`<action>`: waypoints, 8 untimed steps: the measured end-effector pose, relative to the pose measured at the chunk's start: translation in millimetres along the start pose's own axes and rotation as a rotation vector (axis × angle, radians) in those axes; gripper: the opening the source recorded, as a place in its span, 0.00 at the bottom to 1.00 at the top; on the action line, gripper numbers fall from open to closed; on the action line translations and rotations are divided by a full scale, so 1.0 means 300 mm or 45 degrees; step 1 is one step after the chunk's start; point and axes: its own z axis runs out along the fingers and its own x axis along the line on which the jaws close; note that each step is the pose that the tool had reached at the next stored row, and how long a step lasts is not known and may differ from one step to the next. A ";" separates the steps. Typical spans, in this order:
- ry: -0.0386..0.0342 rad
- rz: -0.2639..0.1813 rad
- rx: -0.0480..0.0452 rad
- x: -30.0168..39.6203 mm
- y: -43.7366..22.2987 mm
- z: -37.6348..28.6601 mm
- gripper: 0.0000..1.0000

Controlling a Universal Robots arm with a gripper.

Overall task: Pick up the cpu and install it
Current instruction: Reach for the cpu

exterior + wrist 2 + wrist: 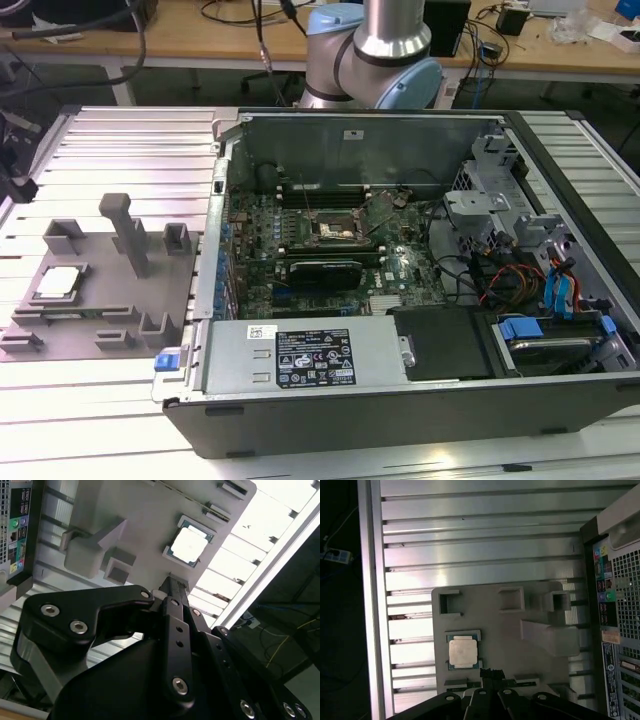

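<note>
Closest to the wrist cameras is the black gripper (172, 586). Its two fingers are pressed together at the tips, and nothing is between them. In the first wrist view the joined tips (492, 673) hang above the edge of a grey holder plate (510, 630), close to the cpu (463, 651) but apart from it.

The cpu lies flat in a square recess of that plate with its silvery top facing up, and nothing touches it. It also shows in the second wrist view, bright against the grey.

The plate carries several small brackets and one tall upright post (128, 235). It rests on a slatted metal table (100, 410), towards the exterior view's left. In the exterior view the cpu (58, 282) sits near the plate's left edge.

Beside the plate, to the exterior view's right, an open computer case (400, 425) lies on its side on the same table. Nearest the camera, a boxy power supply (300, 355) runs along its front. Behind it is the green motherboard (400, 265), with a square socket (333, 232) towards its middle. Drive cages and coloured cables fill the case's right end.

Beyond the case stands the silver and pale blue arm (385, 50). Farthest back are wooden benches (200, 40) with loose cables on them.
</note>
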 end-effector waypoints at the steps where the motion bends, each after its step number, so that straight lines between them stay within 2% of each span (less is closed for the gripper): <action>1: 0.0000 0.000 0.000 0.002 -0.001 0.006 0.11; 4: 0.0002 0.000 0.000 0.009 -0.002 0.023 0.11; 8: 0.0000 0.000 0.000 0.010 -0.002 0.025 0.11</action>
